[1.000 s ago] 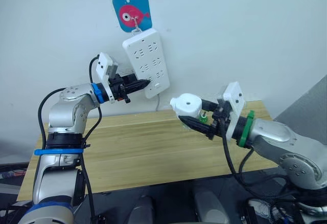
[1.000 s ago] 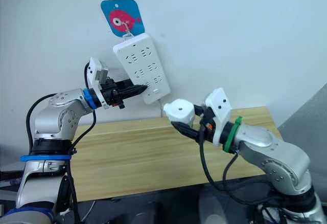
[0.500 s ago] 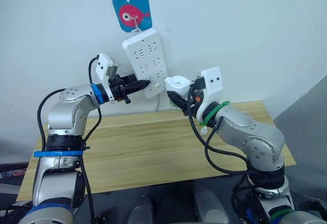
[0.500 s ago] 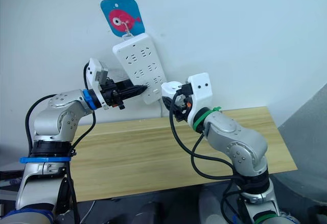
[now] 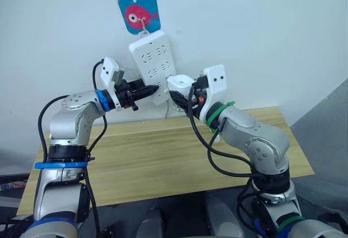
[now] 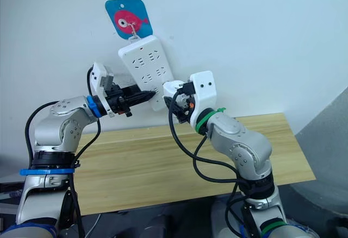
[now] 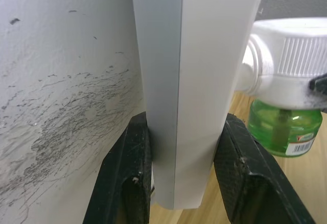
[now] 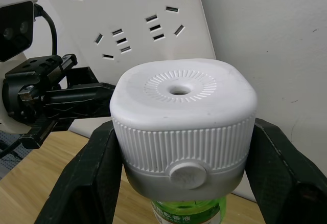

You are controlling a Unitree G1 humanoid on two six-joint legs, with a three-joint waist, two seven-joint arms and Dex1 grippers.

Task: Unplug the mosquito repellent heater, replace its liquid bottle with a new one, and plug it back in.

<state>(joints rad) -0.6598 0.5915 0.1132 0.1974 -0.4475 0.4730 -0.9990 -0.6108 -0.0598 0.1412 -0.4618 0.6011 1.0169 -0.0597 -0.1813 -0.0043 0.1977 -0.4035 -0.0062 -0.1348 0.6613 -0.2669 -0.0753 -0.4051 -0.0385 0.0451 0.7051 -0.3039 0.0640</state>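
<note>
While the right gripper (image 8: 179, 183) is clamped on the mosquito repellent heater (image 8: 183, 129), one black finger presses each ribbed side, and a green liquid bottle (image 7: 280, 132) hangs under the unit. That arm is raised with the elbow bent, holding the heater (image 5: 180, 82) just beside the lower right edge of the wall-hung power strip (image 5: 154, 64). The left gripper (image 7: 181, 173) is closed on the strip's left edge, one finger (image 7: 127, 178) on each face. Its forearm reaches level toward the wall above the wooden table (image 5: 157, 156).
</note>
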